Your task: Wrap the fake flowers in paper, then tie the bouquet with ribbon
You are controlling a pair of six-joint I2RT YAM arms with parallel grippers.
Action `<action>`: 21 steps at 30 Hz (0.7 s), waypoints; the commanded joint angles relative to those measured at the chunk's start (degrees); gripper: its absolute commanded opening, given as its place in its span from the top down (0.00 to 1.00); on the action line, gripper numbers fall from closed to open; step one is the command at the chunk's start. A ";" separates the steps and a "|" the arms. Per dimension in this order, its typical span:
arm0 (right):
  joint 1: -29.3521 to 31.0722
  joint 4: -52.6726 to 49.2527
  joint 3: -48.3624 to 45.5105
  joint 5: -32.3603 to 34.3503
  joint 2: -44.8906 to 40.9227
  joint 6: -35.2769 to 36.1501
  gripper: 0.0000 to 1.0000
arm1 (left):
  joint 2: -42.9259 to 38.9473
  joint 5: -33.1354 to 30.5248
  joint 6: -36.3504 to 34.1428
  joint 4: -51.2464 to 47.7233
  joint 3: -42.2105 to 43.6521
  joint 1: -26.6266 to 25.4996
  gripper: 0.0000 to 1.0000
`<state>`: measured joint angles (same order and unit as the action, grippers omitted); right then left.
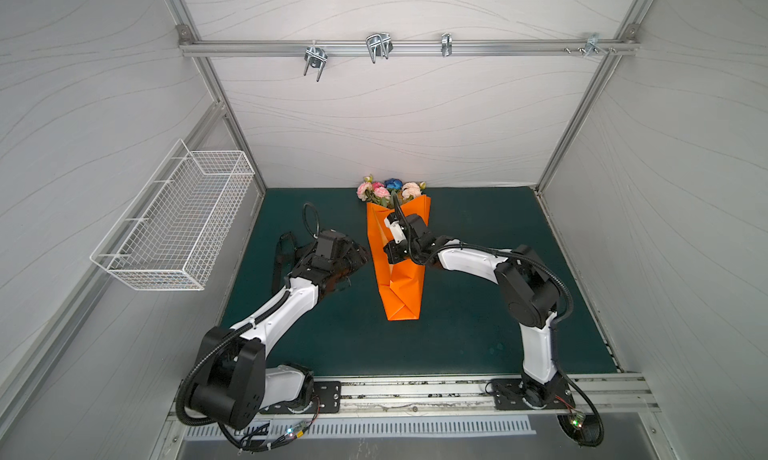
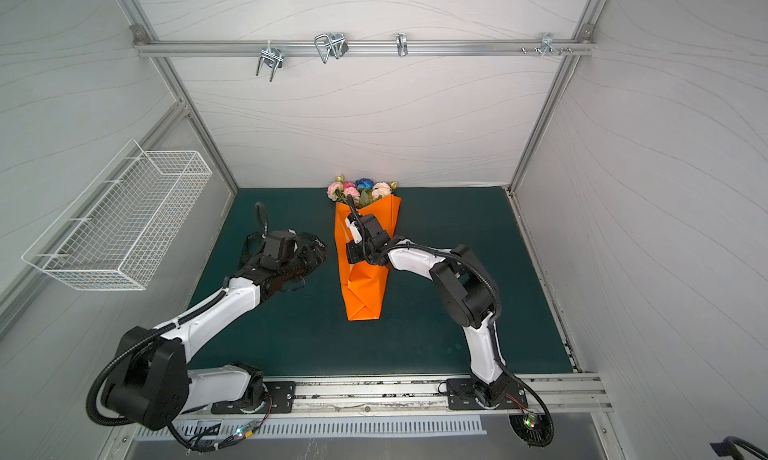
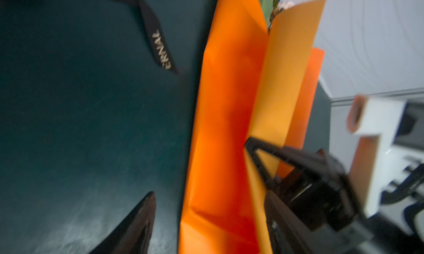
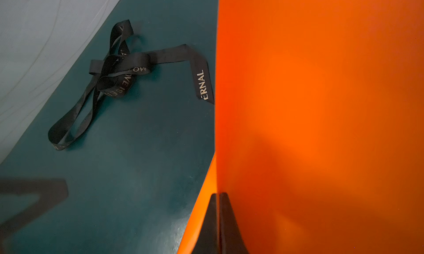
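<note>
Centrally on the bench point(image 1: 478, 312), the bouquet of fake flowers point(image 1: 390, 189) lies in orange paper point(image 1: 401, 287), which the right tool point(image 4: 219, 202) clamps mid-length; the left tool point(image 1: 360, 257) hangs just beside it, jaws apart.

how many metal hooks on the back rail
4 silver metal hooks along the aluminium back rail: left, left of middle, right of middle, far right; none look hidden.

Pink-blue bouquet point(image 1: 390, 189) lies flat, stems seemingly covered.
</note>
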<state>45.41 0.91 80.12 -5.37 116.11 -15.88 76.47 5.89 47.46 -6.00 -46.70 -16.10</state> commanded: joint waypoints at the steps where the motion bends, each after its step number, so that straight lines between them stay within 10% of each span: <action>1: 0.66 -0.84 1.79 2.02 1.70 2.43 1.00 | 5.89 0.85 -3.88 5.41 -9.72 1.24 0.24; 21: 0.91 -0.91 4.82 4.59 4.18 2.60 1.00 | 28.76 3.19 -8.86 -1.29 -32.39 1.95 0.37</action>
<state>46.02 0.49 83.50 -1.06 118.96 -14.50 103.50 7.99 39.81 -7.35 -75.24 -14.59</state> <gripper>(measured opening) 0.050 0.636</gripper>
